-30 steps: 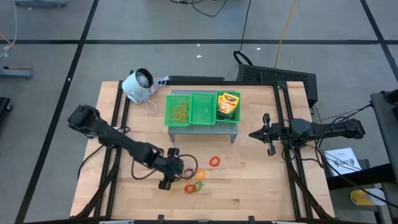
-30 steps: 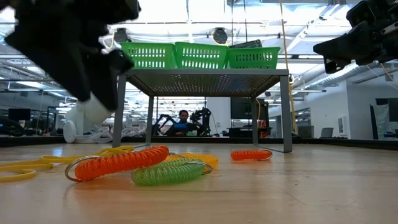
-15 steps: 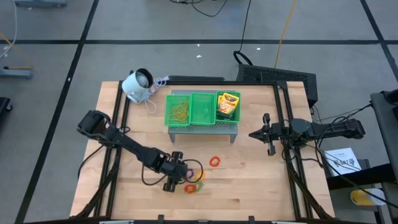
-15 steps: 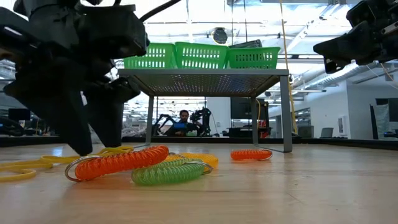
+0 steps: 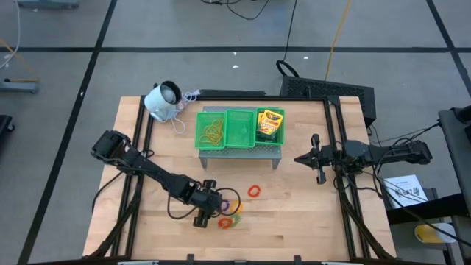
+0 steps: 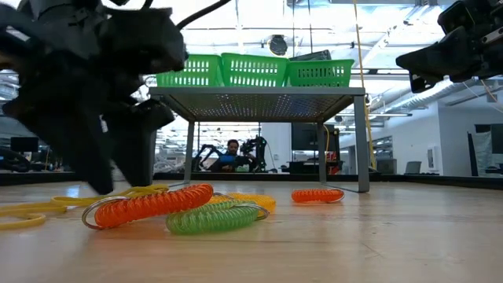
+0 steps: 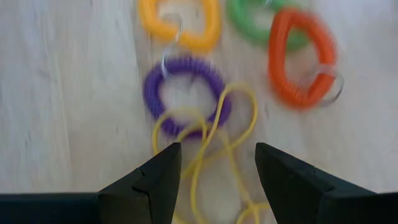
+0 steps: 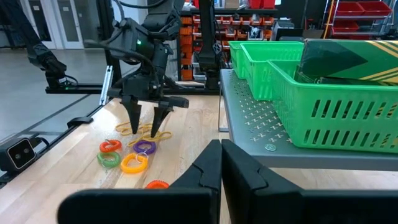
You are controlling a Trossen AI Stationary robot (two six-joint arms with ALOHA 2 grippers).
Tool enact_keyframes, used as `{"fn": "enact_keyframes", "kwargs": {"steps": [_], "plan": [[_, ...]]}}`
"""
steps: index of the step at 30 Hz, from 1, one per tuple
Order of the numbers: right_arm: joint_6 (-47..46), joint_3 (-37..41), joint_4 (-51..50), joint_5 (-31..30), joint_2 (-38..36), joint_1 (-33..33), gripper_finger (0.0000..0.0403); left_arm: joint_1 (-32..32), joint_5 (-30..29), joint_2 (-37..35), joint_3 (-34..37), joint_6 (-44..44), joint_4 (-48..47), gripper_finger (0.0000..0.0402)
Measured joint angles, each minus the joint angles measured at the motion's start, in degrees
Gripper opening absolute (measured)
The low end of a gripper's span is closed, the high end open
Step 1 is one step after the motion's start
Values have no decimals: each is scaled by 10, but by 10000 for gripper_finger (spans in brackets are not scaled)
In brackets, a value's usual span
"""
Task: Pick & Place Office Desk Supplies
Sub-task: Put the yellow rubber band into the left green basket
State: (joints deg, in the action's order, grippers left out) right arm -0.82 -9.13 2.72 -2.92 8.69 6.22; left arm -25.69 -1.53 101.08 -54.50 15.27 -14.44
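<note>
My left gripper [image 5: 212,209] [image 7: 217,180] is open, low over the table's near middle. Its fingers stand on either side of a tangle of yellow rubber bands [image 7: 210,155] lying flat. Just beyond lie a purple ring [image 7: 185,93], a yellow ring [image 7: 180,25], a green ring [image 7: 258,18] and an orange ring [image 7: 301,59]. A red ring [image 5: 254,191] lies apart, toward the right. More rubber bands [image 5: 212,132] and a crayon box [image 5: 270,124] lie in the green tray [image 5: 239,145]. My right gripper [image 5: 302,157] [image 8: 221,163] is shut and waits in the air right of the tray.
The tray sits on a grey perforated metal stand [image 6: 259,101] at the table's far middle. A white round-headed device [image 5: 163,99] with a cord lies at the far left. Bare wood shows on the near right and near left.
My left gripper has moved a little toward the table's right and near edge, toward the rings, and come down until its fingers stand over the rubber bands. For the last half second it has kept still. The rings and bands have not moved.
</note>
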Motion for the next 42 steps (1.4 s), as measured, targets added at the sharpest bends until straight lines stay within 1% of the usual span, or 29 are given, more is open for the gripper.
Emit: {"fn": "enact_keyframes", "kwargs": {"steps": [4,12,15,22,27,33,38,42], "plan": [[0,0,0,0,0,0,0,0,-10,0,0,-1,-30,216],[0,0,0,0,0,0,0,1,-15,0,0,-5,-25,211],[0,0,0,0,0,0,0,1,-14,0,0,-13,-25,189],[0,0,0,0,0,0,0,4,-14,0,0,-17,-25,116],[0,0,0,0,0,0,0,7,-14,0,0,-17,-25,83],[0,0,0,0,0,0,0,8,-14,0,0,-23,-29,66],[0,0,0,0,0,0,0,8,-15,0,0,-31,-38,65],[0,0,0,0,0,0,0,8,-16,14,0,-47,-35,65]]}}
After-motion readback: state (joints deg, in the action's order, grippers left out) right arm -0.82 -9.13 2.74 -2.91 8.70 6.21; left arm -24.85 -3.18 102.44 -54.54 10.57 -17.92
